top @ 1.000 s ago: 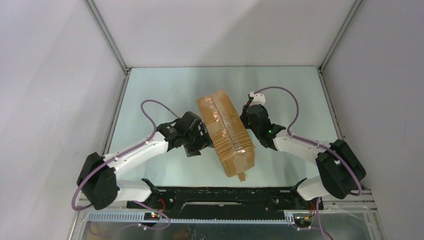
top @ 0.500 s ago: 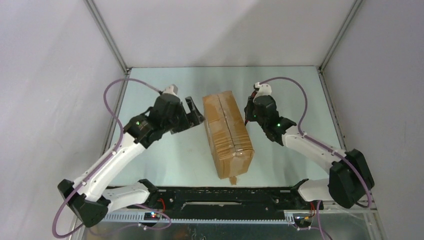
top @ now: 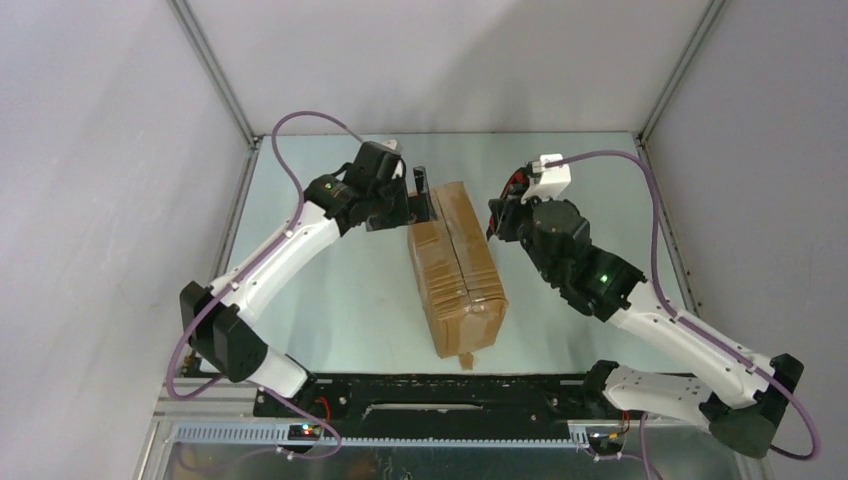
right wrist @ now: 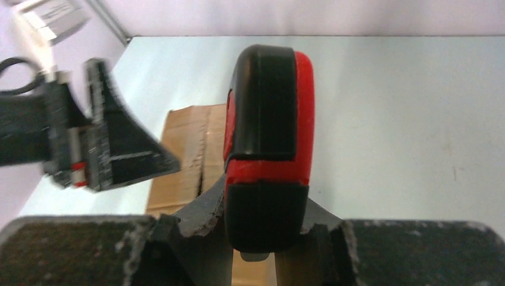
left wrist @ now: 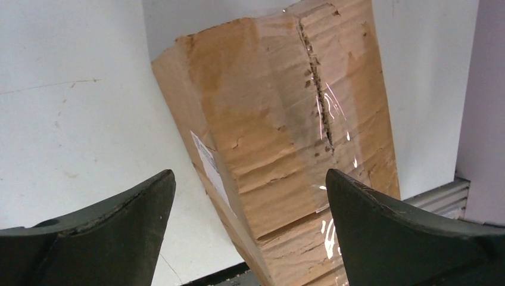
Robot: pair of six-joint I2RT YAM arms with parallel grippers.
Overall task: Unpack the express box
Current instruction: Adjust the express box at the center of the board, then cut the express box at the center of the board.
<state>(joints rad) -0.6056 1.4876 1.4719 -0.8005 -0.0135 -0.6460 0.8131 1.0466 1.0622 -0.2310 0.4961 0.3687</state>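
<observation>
The express box (top: 455, 265) lies flat in the middle of the table (top: 330, 300), its length running away from the arm bases and a touch skewed. The flaps are down under glossy clear tape, and there's a ragged line along the centre seam (left wrist: 315, 89). A white label (left wrist: 208, 164) sits on the left side face. The left gripper (top: 408, 200) hovers at the box's far left corner with its jaws spread wide and nothing between them. I can't tell if a finger brushes the cardboard. Over on the right, just beside the far end, the right gripper (top: 503, 218) has its jaws pinched narrow on a red-and-black utility knife (right wrist: 268, 137).
</observation>
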